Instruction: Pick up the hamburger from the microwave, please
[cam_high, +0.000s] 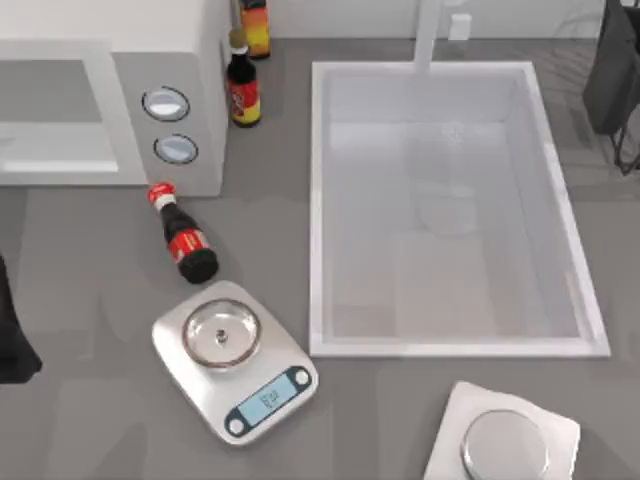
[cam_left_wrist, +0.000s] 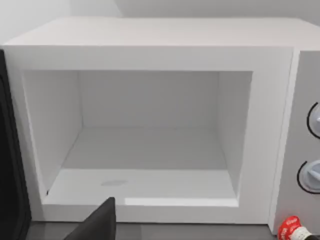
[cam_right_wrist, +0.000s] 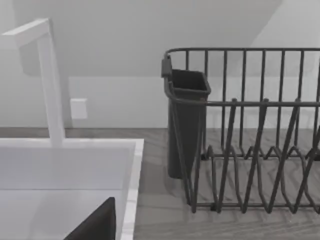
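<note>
Looking down from above: finding the microwave at the far left of the desk, with a bottle lying on its side just in front of its dial panel and a kitchen scale nearer; placing the left arm at the left edge and the right arm out of view. Looking through the left wrist view: facing the microwave's open cavity head-on, seeing bare white walls and only a faint grey smudge on the floor inside, not a hamburger; catching a dark sliver of the left tool low in front, not being able to tell whether open or closed. Looking through the right wrist view: facing a faucet and a dish rack, with the right tool equally unreadable. Judging the step: lining up on the cavity before reaching. Next, probably calling for a level, straight-in reach clear of the frame, after first locating the hamburger.
</note>
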